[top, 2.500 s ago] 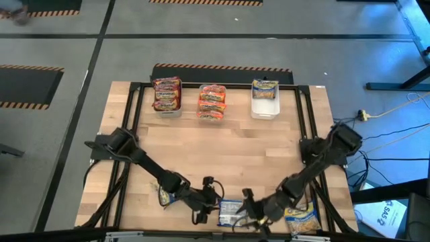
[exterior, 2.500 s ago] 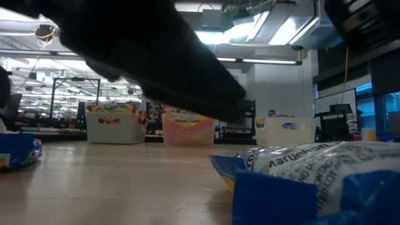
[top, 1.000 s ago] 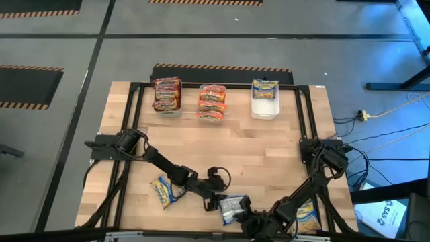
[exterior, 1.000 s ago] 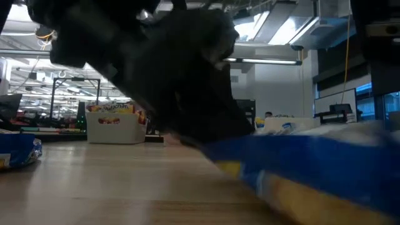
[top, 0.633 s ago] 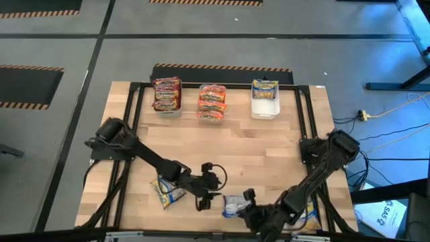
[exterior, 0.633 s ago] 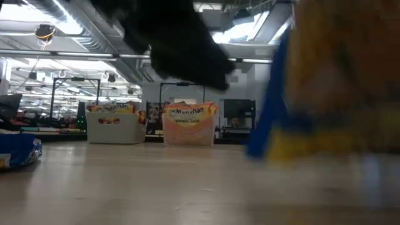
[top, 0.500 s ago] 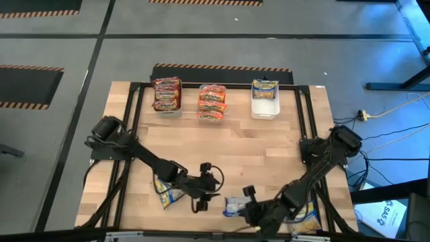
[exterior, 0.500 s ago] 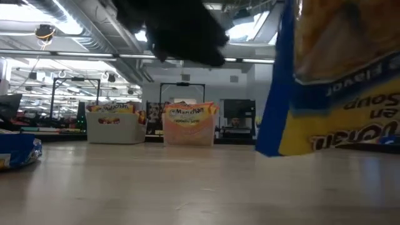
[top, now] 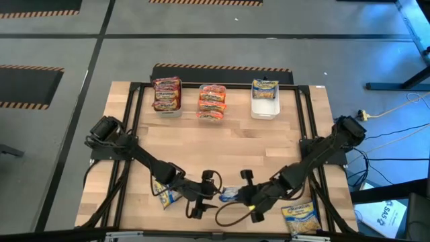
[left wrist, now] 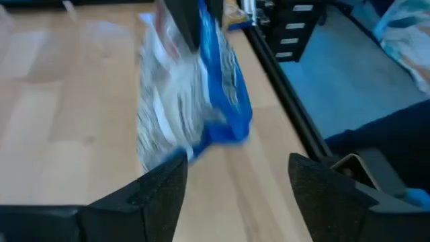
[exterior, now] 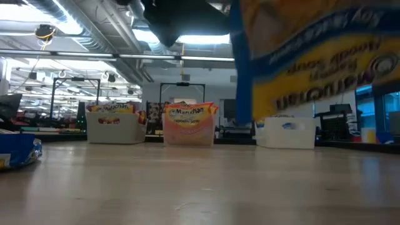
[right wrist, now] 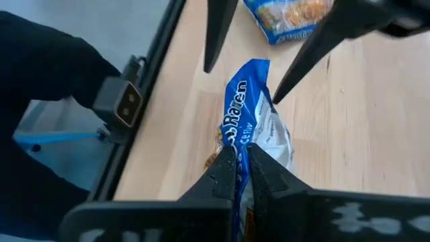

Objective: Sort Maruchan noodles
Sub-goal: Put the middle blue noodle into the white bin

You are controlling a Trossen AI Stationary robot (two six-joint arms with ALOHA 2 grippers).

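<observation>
Near left: blue packet [top: 163,195] flat on table [top: 269,144], beside left arm. Left gripper [top: 201,203] near centre-front — fingers spread wide, nothing between them. Just right: held blue packet [top: 230,195] pinched in right gripper [top: 246,196], fingers clamped on its edge, lifted off wood. Near right: third blue packet [top: 299,215] flat. Far edge — red stack [top: 167,94], pink-orange stack [top: 211,102], white bin [top: 264,98].

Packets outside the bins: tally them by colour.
Blue: 3 (held packet, left packet, right packet)
Dark red: 0
Pink-orange: 0
Total: 3
</observation>
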